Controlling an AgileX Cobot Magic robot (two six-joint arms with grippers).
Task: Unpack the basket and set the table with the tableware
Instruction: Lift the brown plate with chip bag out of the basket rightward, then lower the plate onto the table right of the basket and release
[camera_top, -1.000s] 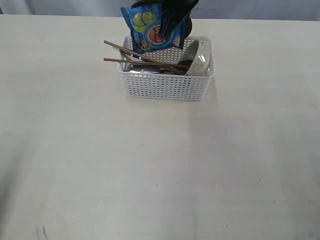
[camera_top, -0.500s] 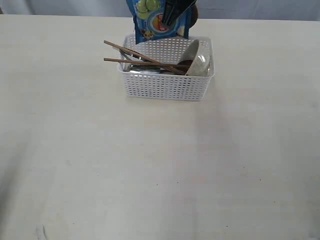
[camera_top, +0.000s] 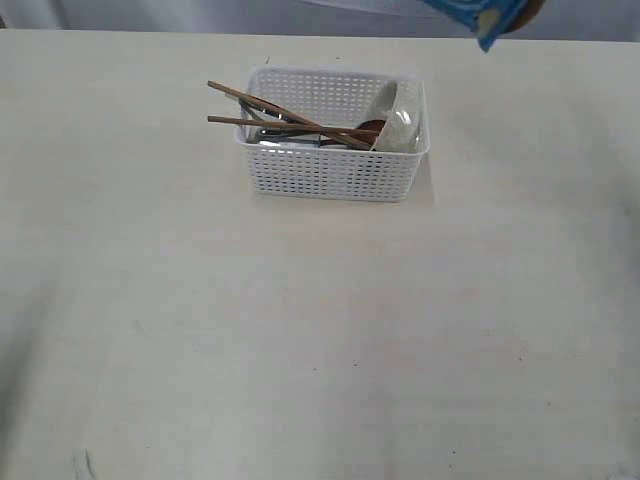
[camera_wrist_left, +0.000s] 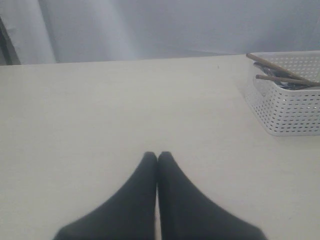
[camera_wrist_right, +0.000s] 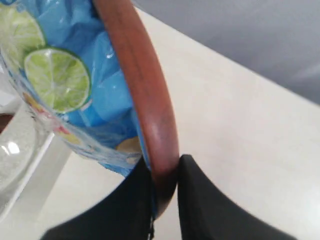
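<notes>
Left side: my left fingers (camera_wrist_left: 145, 186) are pressed together with nothing between them, hovering low over bare table (camera_top: 200, 330), well apart from the basket.

Centre: the basket (camera_top: 335, 172) stands upright on the table towards the far edge. Two chopsticks (camera_top: 285, 114) lie crossed over its contents, their ends sticking out past the left rim. Beneath them I note grey metal pieces (camera_top: 278, 140), too hidden by the lattice wall to tell one from another. A reddish-brown spoon (camera_top: 369, 127) shows just beside the bowl. The bowl (camera_top: 397, 120) is tipped on its side, leaning against the right end wall of the basket. From my left wrist the same basket (camera_wrist_left: 287, 102) appears with the chopsticks (camera_wrist_left: 280, 70) reaching over the near rim.

Right side: my right fingers (camera_wrist_right: 202, 200) are clamped on the rim of the dark brown plate (camera_wrist_right: 145, 95), which I hold on edge, raised clear of the table. The blue chip bag (camera_wrist_right: 55, 75) lies flat against one face of the plate, and its lower edge appears pinched in the same grip. In the exterior view only a corner of the bag (camera_top: 480, 20) and a sliver of the plate (camera_top: 527, 12) show at the top edge, to the right of the basket and well above it.
</notes>
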